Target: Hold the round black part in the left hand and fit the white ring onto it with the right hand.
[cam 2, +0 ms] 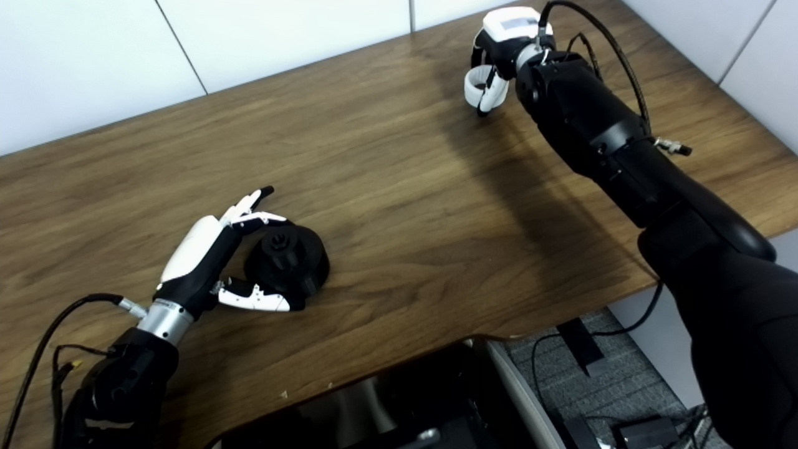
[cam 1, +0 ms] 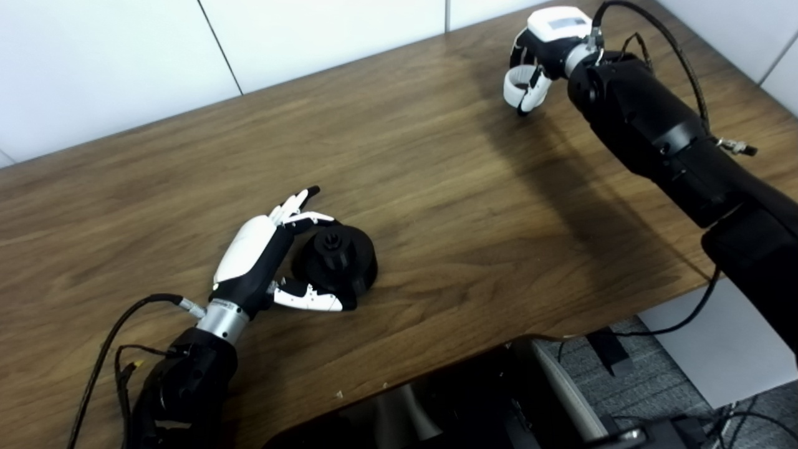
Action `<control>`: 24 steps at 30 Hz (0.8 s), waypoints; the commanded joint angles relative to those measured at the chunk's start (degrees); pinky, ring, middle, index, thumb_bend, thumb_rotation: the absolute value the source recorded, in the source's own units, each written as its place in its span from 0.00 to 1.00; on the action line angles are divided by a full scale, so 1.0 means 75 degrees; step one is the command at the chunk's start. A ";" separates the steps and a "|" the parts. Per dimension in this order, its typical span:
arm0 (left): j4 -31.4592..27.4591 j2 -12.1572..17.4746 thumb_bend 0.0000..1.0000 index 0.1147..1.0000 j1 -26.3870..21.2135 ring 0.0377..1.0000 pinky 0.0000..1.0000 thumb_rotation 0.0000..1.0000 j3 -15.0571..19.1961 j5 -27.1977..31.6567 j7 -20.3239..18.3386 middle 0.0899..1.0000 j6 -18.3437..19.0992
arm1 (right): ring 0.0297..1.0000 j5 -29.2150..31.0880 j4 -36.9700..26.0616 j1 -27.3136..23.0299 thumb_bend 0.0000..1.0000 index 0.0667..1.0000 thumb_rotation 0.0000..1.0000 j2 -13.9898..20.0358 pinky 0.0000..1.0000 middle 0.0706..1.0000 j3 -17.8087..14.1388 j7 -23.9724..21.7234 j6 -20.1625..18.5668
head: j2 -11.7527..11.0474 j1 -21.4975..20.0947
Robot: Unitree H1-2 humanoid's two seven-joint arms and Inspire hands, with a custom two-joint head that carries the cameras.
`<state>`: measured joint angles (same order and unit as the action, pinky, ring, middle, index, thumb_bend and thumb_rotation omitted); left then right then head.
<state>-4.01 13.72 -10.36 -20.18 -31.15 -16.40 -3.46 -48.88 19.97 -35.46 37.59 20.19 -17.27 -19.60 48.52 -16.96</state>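
Observation:
The round black part (cam 1: 336, 259) rests on the wooden table (cam 1: 436, 187), with a raised hub on top; it also shows in the right eye view (cam 2: 288, 260). My left hand (cam 1: 262, 262) holds it from the left, between thumb and forefinger. Its other fingers (cam 1: 298, 202) stretch past the part's far side and its thumb (cam 1: 312, 300) lies along the near side. My right hand (cam 1: 536, 59) hovers over the table's far right end, curled shut on the white ring (cam 1: 515, 86), which hangs under the hand. The ring also shows in the right eye view (cam 2: 477, 87).
A white wall (cam 1: 187, 50) runs behind the table. The table's front edge (cam 1: 561, 330) has a curved cutout with a dark chair (cam 1: 474, 399) below. Cables (cam 1: 679, 68) loop off the right forearm, and more trail from the left wrist.

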 commanded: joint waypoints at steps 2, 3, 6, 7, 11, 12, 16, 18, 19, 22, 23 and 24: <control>-0.0139 0.0058 1.00 0.59 -0.0209 1.00 1.00 0.33 0.0014 -0.0013 0.0017 1.00 -0.0081 | 0.66 0.0012 -0.0059 -0.0180 0.73 0.62 0.16 0.0003 1.00 0.62 -0.0095 0.0211 0.0104 | 0.0004 0.0007; -0.0141 0.0059 1.00 0.59 -0.0212 1.00 1.00 0.33 0.0015 -0.0013 0.0012 1.00 -0.0074 | 0.66 0.0009 -0.0059 -0.0179 0.74 0.62 0.16 0.0003 1.00 0.62 -0.0099 0.0226 0.0103 | 0.0002 0.0010; -0.0165 0.0060 1.00 0.59 -0.0218 1.00 1.00 0.33 0.0016 -0.0011 -0.0012 1.00 -0.0045 | 0.65 0.0022 -0.0068 -0.0172 0.74 0.62 0.16 0.0008 1.00 0.61 -0.0125 0.0250 0.0113 | 0.0007 0.0019; -0.0166 0.0058 1.00 0.59 -0.0219 1.00 1.00 0.33 0.0018 -0.0004 -0.0012 1.00 -0.0047 | 0.64 0.0028 -0.0077 -0.0168 0.74 0.62 0.16 0.0010 1.00 0.61 -0.0134 0.0246 0.0104 | 0.0005 0.0025; -0.0175 0.0058 1.00 0.59 -0.0219 1.00 1.00 0.32 0.0021 0.0015 -0.0030 1.00 -0.0040 | 0.61 0.0074 -0.0127 -0.0129 0.75 0.61 0.14 0.0013 0.88 0.59 -0.0183 0.0293 0.0126 | 0.0010 0.0037; -0.0162 0.0060 1.00 0.58 -0.0221 1.00 1.00 0.32 0.0019 0.0004 -0.0017 1.00 -0.0057 | 0.62 0.0073 -0.0117 -0.0121 0.75 0.61 0.14 0.0014 0.91 0.59 -0.0188 0.0319 0.0132 | 0.0009 0.0036; -0.0159 0.0064 1.00 0.58 -0.0215 1.00 1.00 0.33 0.0026 0.0007 -0.0001 1.00 -0.0080 | 0.62 0.0084 -0.0102 -0.0081 0.76 0.60 0.12 0.0011 0.99 0.56 -0.0231 0.0445 0.0174 | 0.0021 0.0032; -0.0138 0.0060 1.00 0.58 -0.0215 1.00 1.00 0.33 0.0022 0.0002 0.0012 1.00 -0.0095 | 0.60 0.0113 -0.0111 -0.0053 0.76 0.59 0.11 0.0009 0.92 0.54 -0.0271 0.0499 0.0205 | 0.0021 0.0032; -0.0133 0.0058 1.00 0.58 -0.0215 1.00 1.00 0.33 0.0021 -0.0001 0.0015 1.00 -0.0098 | 0.59 0.0123 -0.0116 -0.0045 0.76 0.59 0.10 0.0009 0.90 0.54 -0.0283 0.0508 0.0215 | 0.0021 0.0032; -0.0166 0.0059 1.00 0.58 -0.0202 1.00 1.00 0.33 0.0025 0.0023 -0.0008 1.00 -0.0076 | 0.60 0.0142 -0.0157 -0.0015 0.75 0.59 0.10 0.0017 0.90 0.56 -0.0314 0.0491 0.0184 | 0.0032 0.0027; -0.0179 0.0061 1.00 0.58 -0.0200 1.00 1.00 0.33 0.0022 0.0021 -0.0023 1.00 -0.0055 | 0.60 0.0144 -0.0163 -0.0005 0.75 0.59 0.10 0.0026 0.92 0.56 -0.0322 0.0502 0.0193 | 0.0044 0.0028; -0.0189 0.0062 1.00 0.59 -0.0199 1.00 1.00 0.33 0.0020 0.0017 -0.0033 1.00 -0.0039 | 0.62 0.0144 -0.0168 0.0003 0.75 0.59 0.09 0.0034 0.96 0.55 -0.0326 0.0511 0.0202 | 0.0047 0.0032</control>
<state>-4.04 13.72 -10.39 -20.19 -31.04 -16.59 -3.45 -47.90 19.82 -34.39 36.94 18.34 -14.28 -18.98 48.78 -16.79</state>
